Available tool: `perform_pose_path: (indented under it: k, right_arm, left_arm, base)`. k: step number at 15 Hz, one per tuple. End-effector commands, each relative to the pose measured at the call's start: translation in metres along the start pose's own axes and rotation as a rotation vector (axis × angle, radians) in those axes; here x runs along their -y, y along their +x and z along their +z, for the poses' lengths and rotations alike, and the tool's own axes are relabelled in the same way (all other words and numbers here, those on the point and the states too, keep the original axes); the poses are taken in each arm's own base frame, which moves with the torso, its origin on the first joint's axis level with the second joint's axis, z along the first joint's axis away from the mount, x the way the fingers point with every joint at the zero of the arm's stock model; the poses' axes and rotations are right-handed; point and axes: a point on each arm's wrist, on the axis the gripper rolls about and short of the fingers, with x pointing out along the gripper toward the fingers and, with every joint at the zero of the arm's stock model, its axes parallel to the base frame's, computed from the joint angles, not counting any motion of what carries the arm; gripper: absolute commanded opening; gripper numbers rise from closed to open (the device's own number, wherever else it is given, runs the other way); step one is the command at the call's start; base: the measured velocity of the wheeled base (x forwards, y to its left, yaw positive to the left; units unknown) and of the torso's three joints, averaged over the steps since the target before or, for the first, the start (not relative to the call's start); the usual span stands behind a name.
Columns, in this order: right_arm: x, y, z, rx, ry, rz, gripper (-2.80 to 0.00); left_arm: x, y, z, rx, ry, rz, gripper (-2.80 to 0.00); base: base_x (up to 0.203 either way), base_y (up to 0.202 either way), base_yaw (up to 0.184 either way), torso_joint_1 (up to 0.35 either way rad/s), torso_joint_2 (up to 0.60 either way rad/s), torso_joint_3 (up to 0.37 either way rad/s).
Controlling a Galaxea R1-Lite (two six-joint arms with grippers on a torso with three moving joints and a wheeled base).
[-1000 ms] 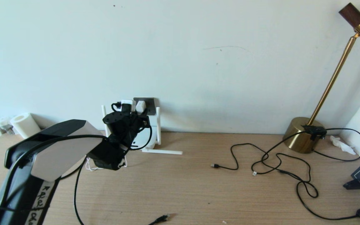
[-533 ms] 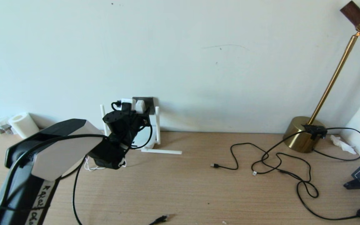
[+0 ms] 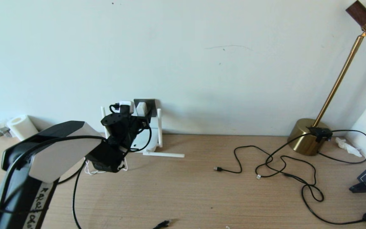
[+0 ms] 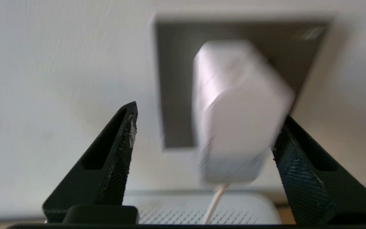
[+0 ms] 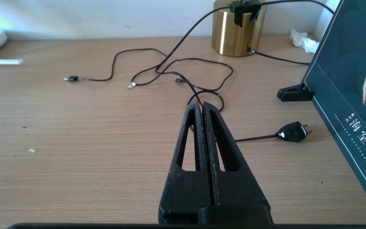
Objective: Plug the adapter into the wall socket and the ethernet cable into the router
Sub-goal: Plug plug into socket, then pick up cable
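Left claw (image 4: 202,127), fingers apart, straddles the adapter (image 4: 233,111) seated on the wall socket (image 4: 176,82); right claw (image 5: 202,106), fingers together, hangs above the surface (image 5: 75,133), far from the router (image 3: 148,140).

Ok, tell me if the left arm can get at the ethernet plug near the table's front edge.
Probably yes. The left tool, open around the adapter on the wall socket, holds nothing; bare table lies between it and the ethernet cable.

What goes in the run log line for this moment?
left gripper: open around small white cube adapter | adapter: on dark grey wall socket | right gripper: shut, parked
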Motion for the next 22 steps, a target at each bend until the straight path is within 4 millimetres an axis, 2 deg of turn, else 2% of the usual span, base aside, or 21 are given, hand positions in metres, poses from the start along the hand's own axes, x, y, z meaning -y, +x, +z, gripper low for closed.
perform_pose_path:
  k: [1,7,10,14,16,18,22]
  right_arm:
    - [0.0,0.0,0.0,0.002,0.001,0.0,-2.8]
    - [0.0,0.0,0.0,0.002,0.001,0.0,-2.8]
    - [0.0,0.0,0.0,0.002,0.001,0.0,-2.8]
    - [0.0,0.0,0.0,0.002,0.001,0.0,-2.8]
    - [0.0,0.0,0.0,0.002,0.001,0.0,-2.8]
    - [0.0,0.0,0.0,0.002,0.001,0.0,-2.8]
    - [0.0,0.0,0.0,0.002,0.001,0.0,-2.8]
  left_arm:
    - [0.002,-0.007,0.003,-0.009,0.0,-0.008,0.0]
    - [0.001,-0.019,0.027,0.013,-0.007,-0.019,0.0]
    - [0.001,-0.034,0.044,0.005,-0.009,-0.029,0.0]
    - [-0.004,-0.058,0.093,0.056,-0.016,-0.032,0.0]
    - [-0.009,-0.078,0.123,0.089,-0.018,-0.03,0.0]
    - [-0.015,-0.106,0.154,0.107,-0.019,-0.039,0.0]
    - [-0.023,-0.186,0.219,0.102,-0.018,-0.121,0.0]
  base:
    - [0.0,0.0,0.0,0.0,0.0,0.0]
    - [0.0,0.0,0.0,0.0,0.0,0.0]
    - [0.0,0.0,0.0,0.0,0.0,0.0]
    - [0.0,0.0,0.0,0.0,0.0,0.0]
    - [0.0,0.0,0.0,0.0,0.0,0.0]
    - [0.0,0.0,0.0,0.0,0.0,0.0]
    - [0.0,0.0,0.0,0.0,0.0,0.0]
